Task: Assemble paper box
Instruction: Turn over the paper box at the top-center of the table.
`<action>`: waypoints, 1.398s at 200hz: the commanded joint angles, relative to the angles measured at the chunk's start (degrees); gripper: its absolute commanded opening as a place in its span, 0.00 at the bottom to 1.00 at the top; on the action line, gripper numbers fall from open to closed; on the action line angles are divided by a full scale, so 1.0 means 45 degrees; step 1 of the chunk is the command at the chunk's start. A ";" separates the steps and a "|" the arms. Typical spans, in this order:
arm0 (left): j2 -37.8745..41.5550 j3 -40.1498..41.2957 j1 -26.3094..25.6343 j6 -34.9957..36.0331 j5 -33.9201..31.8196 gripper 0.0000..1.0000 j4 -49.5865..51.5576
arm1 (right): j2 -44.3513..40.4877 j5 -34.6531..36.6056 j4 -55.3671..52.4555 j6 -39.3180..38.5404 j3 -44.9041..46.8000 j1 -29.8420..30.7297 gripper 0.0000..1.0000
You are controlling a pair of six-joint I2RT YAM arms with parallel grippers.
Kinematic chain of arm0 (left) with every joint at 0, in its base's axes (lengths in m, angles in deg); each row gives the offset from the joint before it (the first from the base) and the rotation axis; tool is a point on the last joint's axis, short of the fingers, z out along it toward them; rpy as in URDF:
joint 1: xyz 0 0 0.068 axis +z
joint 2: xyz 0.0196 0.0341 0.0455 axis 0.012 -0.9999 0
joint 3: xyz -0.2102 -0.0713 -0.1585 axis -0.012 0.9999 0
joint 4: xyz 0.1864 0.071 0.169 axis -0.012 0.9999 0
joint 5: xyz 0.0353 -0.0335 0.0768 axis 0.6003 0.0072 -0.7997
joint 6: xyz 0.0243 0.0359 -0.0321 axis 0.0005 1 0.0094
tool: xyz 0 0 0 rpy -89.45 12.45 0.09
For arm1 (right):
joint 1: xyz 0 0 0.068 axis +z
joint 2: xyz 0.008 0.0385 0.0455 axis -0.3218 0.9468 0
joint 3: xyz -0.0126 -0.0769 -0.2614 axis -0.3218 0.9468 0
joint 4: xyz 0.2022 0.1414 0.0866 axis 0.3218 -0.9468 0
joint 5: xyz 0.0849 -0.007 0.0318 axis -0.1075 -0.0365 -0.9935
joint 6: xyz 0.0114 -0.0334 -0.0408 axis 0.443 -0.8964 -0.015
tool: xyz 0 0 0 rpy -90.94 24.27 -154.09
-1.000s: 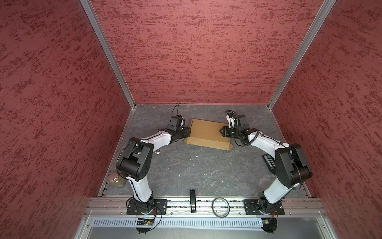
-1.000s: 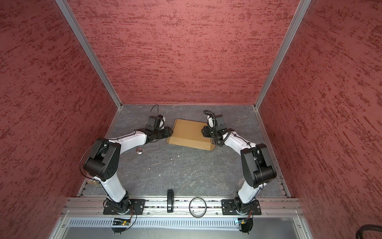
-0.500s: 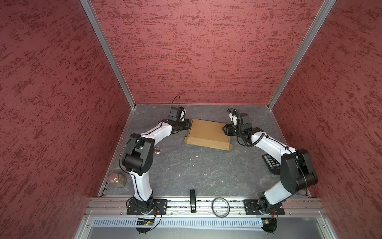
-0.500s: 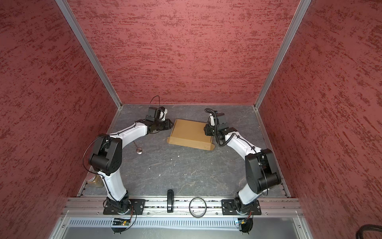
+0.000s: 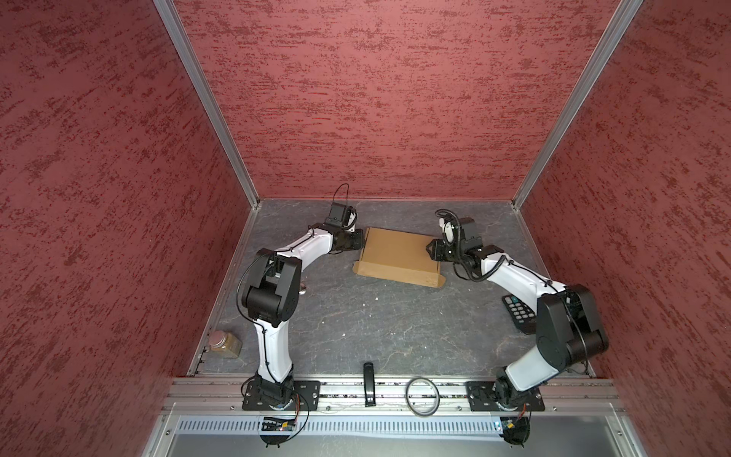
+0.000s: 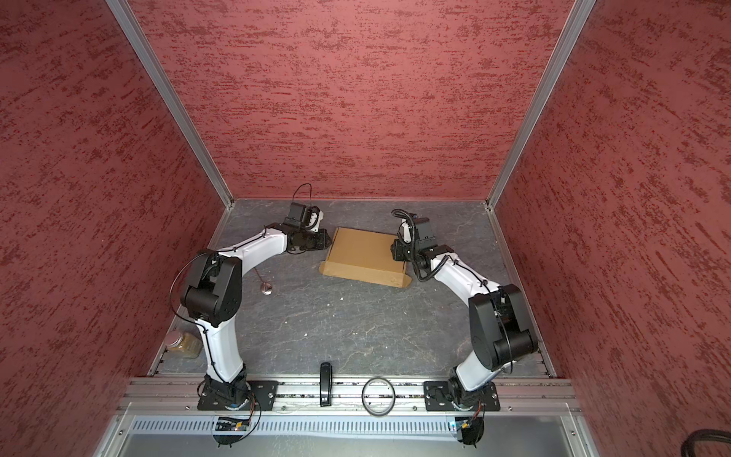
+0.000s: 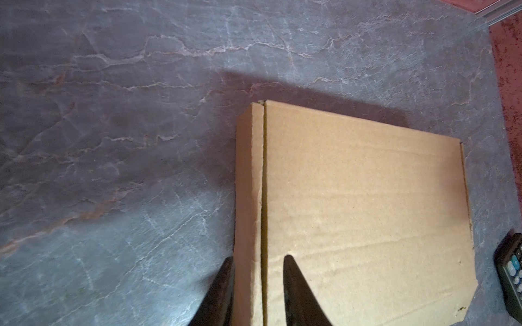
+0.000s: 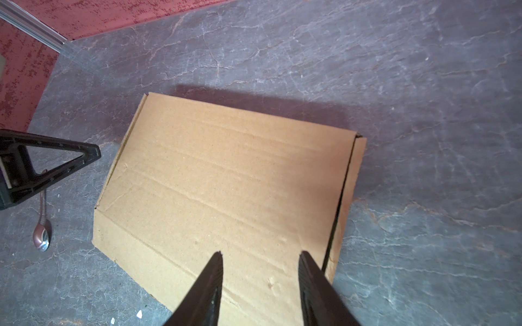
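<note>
Soft, even light; wrist views slightly hazy, a soft-edged shadow behind the paper box [image 7: 367, 211].

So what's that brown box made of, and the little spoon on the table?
The paper box looks like matte tan corrugated cardboard: faint ribbing, raw cut edges. The spoon is probably polished metal: its bowl gleams with reflections.

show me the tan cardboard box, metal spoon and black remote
tan cardboard box [image 5: 399, 254]: in a top view, lid centre
metal spoon [image 8: 42, 240]: right wrist view, bowl
black remote [image 5: 518, 312]: in a top view, keypad
</note>
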 commanded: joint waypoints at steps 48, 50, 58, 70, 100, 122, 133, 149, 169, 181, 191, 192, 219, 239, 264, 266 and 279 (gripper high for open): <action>-0.0840 -0.0591 -0.0022 0.0146 -0.0150 0.27 0.0412 | -0.0441 0.0021 0.0315 0.0091 0.0213 -0.0202 0.42; -0.0849 -0.0592 -0.0033 0.0145 -0.0158 0.26 0.0404 | -0.0434 0.0014 0.0320 0.0091 0.0224 -0.0208 0.42; -0.0861 -0.0610 -0.0029 0.0132 -0.0166 0.26 0.0413 | -0.0431 -0.0008 0.0371 0.0107 0.0262 -0.0216 0.42; -0.0868 -0.0602 -0.0030 0.0093 -0.0202 0.24 0.0394 | -0.0424 -0.0017 0.0429 0.0116 0.0314 -0.0221 0.41; -0.0836 -0.0478 0.0008 -0.0024 -0.0204 0.19 0.0283 | -0.0448 -0.0028 0.0459 0.0198 0.0367 -0.0285 0.42; -0.0829 -0.0344 0.0035 -0.0129 -0.0137 0.17 0.0187 | -0.0531 -0.0442 0.0633 0.0469 0.0508 -0.0437 0.51; -0.0846 -0.0266 0.0055 -0.0199 -0.0077 0.15 0.0141 | -0.0549 -0.0830 0.0824 0.0693 0.0660 -0.0562 0.58; -0.0845 -0.0146 0.0124 -0.0278 -0.0055 0.15 0.0064 | -0.0562 -0.1344 0.1126 0.1094 0.0892 -0.0747 0.66; -0.0820 0.0021 0.0205 -0.0371 -0.0006 0.15 -0.0001 | -0.0618 -0.1806 0.1544 0.1549 0.1267 -0.0943 0.73; -0.0783 0.0109 0.0266 -0.0376 0.0011 0.14 -0.0031 | -0.0665 -0.1978 0.1770 0.1788 0.1466 -0.1058 0.76; -0.0781 0.0161 0.0328 -0.0386 0.0020 0.14 -0.0035 | -0.0730 -0.2183 0.1992 0.1989 0.1639 -0.1179 0.78; -0.0780 0.0165 0.0328 -0.0391 0.0014 0.14 -0.0035 | -0.0737 -0.2217 0.2013 0.2007 0.1639 -0.1196 0.78; -0.0776 0.0306 0.0439 -0.0416 0.0068 0.14 -0.0113 | -0.0674 -0.2742 0.2449 0.2456 0.1976 -0.1537 0.82; -0.0815 0.0365 0.0480 -0.0435 0.0085 0.14 -0.0147 | -0.0309 -0.3315 0.2791 0.2671 0.2060 -0.1748 0.83; -0.0846 0.0475 0.0547 -0.0484 0.0112 0.14 -0.0180 | 0.0095 -0.3671 0.3406 0.2945 0.2220 -0.1887 0.84; -0.0855 0.0495 0.0558 -0.0491 0.0118 0.14 -0.0188 | 0.0115 -0.3717 0.3485 0.2982 0.2259 -0.1908 0.84; -0.0860 0.0576 0.0581 -0.0493 0.0144 0.14 -0.0194 | 0.0278 -0.4031 0.3905 0.3256 0.2377 -0.2006 0.84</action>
